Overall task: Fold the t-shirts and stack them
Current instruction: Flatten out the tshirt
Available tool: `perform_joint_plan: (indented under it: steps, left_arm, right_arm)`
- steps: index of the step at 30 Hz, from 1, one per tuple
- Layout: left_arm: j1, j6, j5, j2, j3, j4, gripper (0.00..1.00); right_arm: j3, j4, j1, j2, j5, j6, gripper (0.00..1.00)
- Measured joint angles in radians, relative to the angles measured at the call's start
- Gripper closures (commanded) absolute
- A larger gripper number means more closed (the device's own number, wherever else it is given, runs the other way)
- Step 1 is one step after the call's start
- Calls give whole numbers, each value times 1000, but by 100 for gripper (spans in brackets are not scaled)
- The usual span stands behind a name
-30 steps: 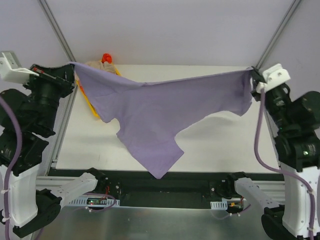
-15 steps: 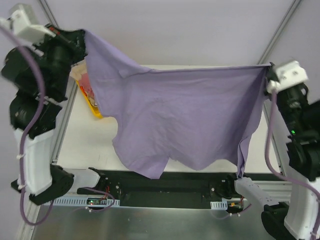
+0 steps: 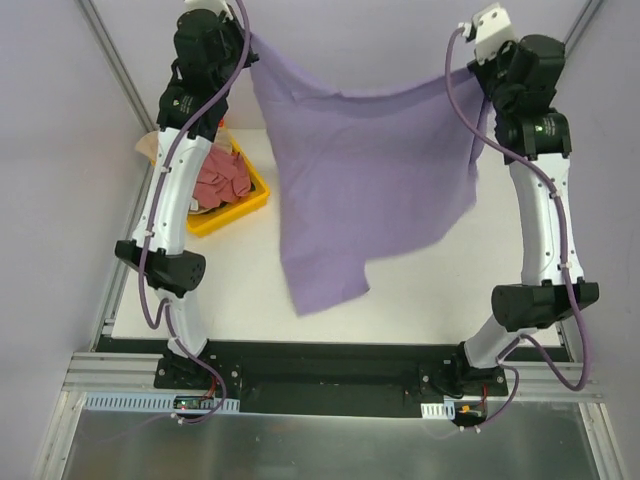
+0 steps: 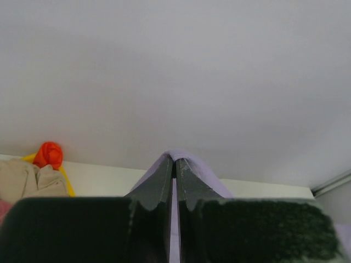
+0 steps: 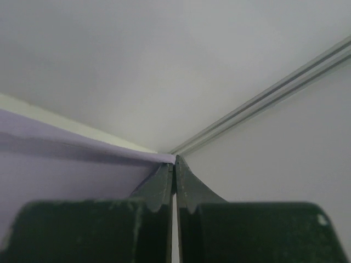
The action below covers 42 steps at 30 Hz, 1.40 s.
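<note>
Lavender t-shirt (image 3: 360, 190) hangs above white table (image 3: 425, 290), pale walls (image 3: 350, 40) behind.

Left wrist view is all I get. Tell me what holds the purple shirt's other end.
Observer: The right gripper is shut on the other top corner of the lavender t-shirt.
Operator: Report how it hangs.
Observer: Spread wide in the air, its lowest corner over the near half of the table.
Operator: Check the tray.
Observer: The yellow tray, pink-red shirt crumpled inside, sits left of the hanging cloth, apart in the top view.
</note>
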Motion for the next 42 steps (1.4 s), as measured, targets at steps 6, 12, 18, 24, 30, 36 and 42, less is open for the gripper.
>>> perform_joint_plan:
  steps: [6,12,18,24,30,36,42]
  left_arm:
    - [-2,6,112,-193,-126,132,100]
    - [0,27,173,-500,-475,277,100]
    - [0,3,210,-703,-1081,367,100]
    - [-10,-135,216,-697,-1613,281,100]
    - [-76,-253,254,-707,-1775,275,100]
    - [-175,-334,248,-745,-1819,268,100]
    - [-217,-444,170,-869,-1854,167,100]
  right_arm:
    - [68,88,-2,-104,11,2,100]
    - [-327,220,-5,-412,-43,-92,99]
    - [-823,306,-5,-513,-151,-208,93]
    - [-1249,277,2,-523,-251,-222,89]
    - [-1343,274,51,-554,-214,-159,87]
    - [-1403,246,106,-560,-81,-131,87]
    - [-1406,209,108,-579,19,-34,66]
